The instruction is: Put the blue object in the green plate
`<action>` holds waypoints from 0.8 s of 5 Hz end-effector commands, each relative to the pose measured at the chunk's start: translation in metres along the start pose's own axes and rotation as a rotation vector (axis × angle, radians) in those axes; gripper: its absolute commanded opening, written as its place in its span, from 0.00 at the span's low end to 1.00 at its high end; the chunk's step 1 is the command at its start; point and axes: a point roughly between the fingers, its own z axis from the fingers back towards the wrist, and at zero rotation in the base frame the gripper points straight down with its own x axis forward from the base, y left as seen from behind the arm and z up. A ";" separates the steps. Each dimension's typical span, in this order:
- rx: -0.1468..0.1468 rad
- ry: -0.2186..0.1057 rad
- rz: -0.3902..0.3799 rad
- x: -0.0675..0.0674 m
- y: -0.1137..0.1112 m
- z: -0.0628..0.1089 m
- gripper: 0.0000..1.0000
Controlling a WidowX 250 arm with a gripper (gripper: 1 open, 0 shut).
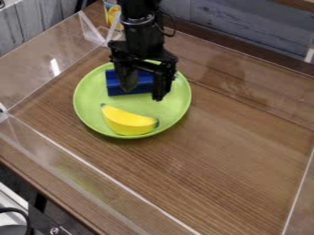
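Observation:
The blue object (127, 83), a dark blue block, lies in the far half of the green plate (88, 99). My gripper (139, 85) points straight down over the plate and is open. One black finger stands at the block's left end and the other (161, 83) just off its right end. The fingers and the arm hide part of the block. I cannot tell whether either finger touches it.
A yellow banana-shaped object (128, 119) lies in the near half of the plate. A yellow-labelled can (114, 15) stands at the back behind the arm. Clear plastic walls (37, 55) ring the wooden tabletop (221, 156).

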 end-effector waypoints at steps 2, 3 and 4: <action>0.005 -0.062 0.083 0.018 -0.002 -0.006 1.00; 0.000 -0.069 0.062 0.020 -0.001 -0.006 1.00; -0.006 -0.071 0.038 0.019 -0.002 -0.007 1.00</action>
